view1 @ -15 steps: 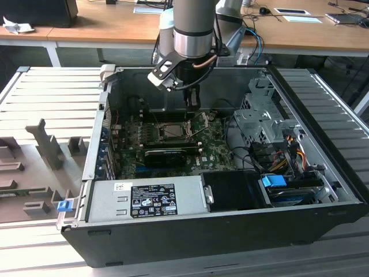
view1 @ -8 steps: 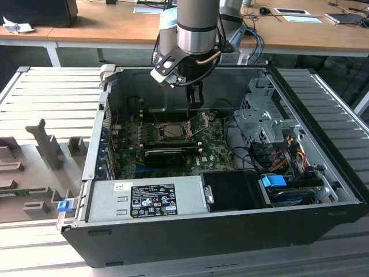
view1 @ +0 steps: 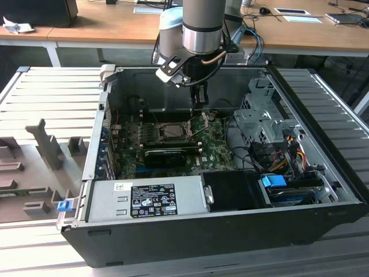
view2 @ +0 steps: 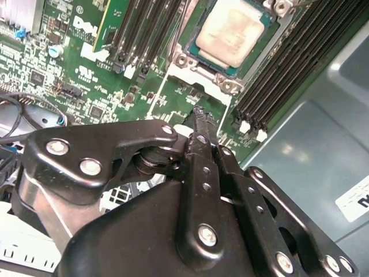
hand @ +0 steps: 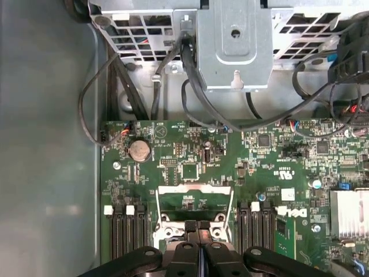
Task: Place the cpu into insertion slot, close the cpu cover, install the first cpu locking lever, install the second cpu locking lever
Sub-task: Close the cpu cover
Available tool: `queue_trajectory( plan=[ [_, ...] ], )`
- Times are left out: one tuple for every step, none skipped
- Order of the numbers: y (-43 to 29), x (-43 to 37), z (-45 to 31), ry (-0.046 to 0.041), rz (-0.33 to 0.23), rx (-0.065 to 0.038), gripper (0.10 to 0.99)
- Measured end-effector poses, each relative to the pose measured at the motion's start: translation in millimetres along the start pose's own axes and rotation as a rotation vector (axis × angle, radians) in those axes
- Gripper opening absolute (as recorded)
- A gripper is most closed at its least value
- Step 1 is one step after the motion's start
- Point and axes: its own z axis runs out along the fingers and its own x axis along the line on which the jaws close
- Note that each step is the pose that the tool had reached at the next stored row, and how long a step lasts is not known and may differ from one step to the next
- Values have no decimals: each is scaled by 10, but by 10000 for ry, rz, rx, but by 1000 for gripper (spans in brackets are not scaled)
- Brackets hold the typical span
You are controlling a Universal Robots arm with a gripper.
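Cpu [view2: 230,32] lies seated in its socket, silver top up, just beyond the tips of the gripper [view2: 199,115], whose jaws are pressed together on nothing. The cpu cover [hand: 196,188] is open and swung off the socket toward the drive cage [hand: 233,46], hinge edge next to the cpu and windowed frame under the jaw tips; whether they touch it I cannot tell. Farther out are the green motherboard [hand: 173,161], the black computer case [view1: 219,242], the slatted grey surface [view1: 52,86] and wooden desks [view1: 115,29].

A ribbed grey bench [view1: 52,92] carried an open computer case [view1: 230,231]; grey fixture blocks [view1: 49,144] stood at the exterior view's left.
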Motion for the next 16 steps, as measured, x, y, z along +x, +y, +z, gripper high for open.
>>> queue_trajectory(
  plan=[
    [14,0,1,0,0,0,106],
    [27,1,2,0,0,0,106],
    [45,1,3,1,-1,0,106],
    [62,1,4,1,0,0,106],
    [69,1,4,0,0,0,106],
    [78,1,5,0,0,1,106],
    [90,2,6,0,0,0,106],
    [99,2,6,1,1,0,106],
    [108,2,7,1,1,0,106],
    [119,2,7,0,0,0,106],
    [127,2,8,0,0,0,106],
    [141,3,8,0,0,0,106],
    [148,3,9,0,-1,0,106],
    [156,3,9,1,0,0,106],
    [165,3,10,0,0,0,106],
    [173,3,10,0,1,0,106]
  ],
)
